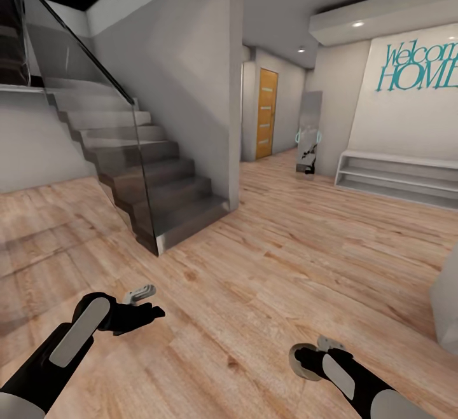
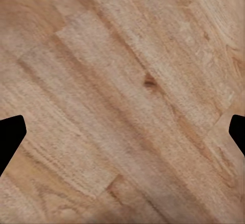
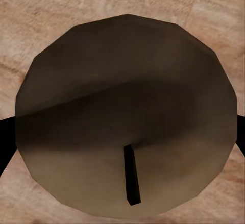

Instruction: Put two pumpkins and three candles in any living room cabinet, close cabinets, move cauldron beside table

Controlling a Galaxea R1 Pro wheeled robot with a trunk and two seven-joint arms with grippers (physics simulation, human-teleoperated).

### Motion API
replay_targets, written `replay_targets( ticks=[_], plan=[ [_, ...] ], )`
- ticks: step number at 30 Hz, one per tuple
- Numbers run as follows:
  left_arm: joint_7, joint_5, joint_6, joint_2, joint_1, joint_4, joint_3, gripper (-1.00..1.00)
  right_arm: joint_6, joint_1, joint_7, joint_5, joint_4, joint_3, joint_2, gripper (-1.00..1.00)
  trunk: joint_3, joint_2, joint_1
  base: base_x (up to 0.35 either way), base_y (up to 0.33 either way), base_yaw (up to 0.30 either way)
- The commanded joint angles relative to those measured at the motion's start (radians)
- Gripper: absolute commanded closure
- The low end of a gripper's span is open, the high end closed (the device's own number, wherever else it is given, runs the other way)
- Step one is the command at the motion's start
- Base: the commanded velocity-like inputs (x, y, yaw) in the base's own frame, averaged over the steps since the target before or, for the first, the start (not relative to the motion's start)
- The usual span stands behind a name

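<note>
I am out on a wooden floor, and both arms reach forward low in the head view. My right gripper is shut on a candle, a dark-brown stubby cylinder seen from above in the right wrist view, with its black wick showing. The dark fingertips press on its two sides. In the head view the candle is a small pale disc at the gripper's tip. My left gripper is open above bare floorboards with nothing between its fingers. The pumpkins, cabinet, cauldron and table are out of view.
A grey staircase with a glass railing rises at the left, ending in a wall corner. Beyond are an orange door, a standing mirror and a low white shelf under a teal wall sign. Something pale sits at the right edge.
</note>
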Motion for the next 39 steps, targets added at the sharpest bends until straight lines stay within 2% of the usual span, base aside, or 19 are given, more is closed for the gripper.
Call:
replay_targets(
  ticks=[1,21,39],
  plan=[
    [0.01,0.01,0.0,0.001,-0.001,-0.001,-0.002,-1.0,0.003,0.0,-0.009,-0.011,-0.003,0.008,-0.002,1.0,0.002,0.007,-0.004,0.0,0.0,0.0],
    [0.01,0.01,0.0,-0.005,-0.001,-0.001,-0.003,-1.0,-0.003,-0.001,-0.009,-0.011,-0.003,0.008,-0.001,1.0,0.065,0.147,-0.081,0.0,0.0,0.007],
    [0.01,0.01,0.0,-0.006,-0.001,-0.001,-0.002,-1.0,-0.006,0.0,-0.009,-0.012,-0.003,0.008,-0.001,1.0,0.121,0.273,-0.15,0.0,0.0,0.265]
  ],
)
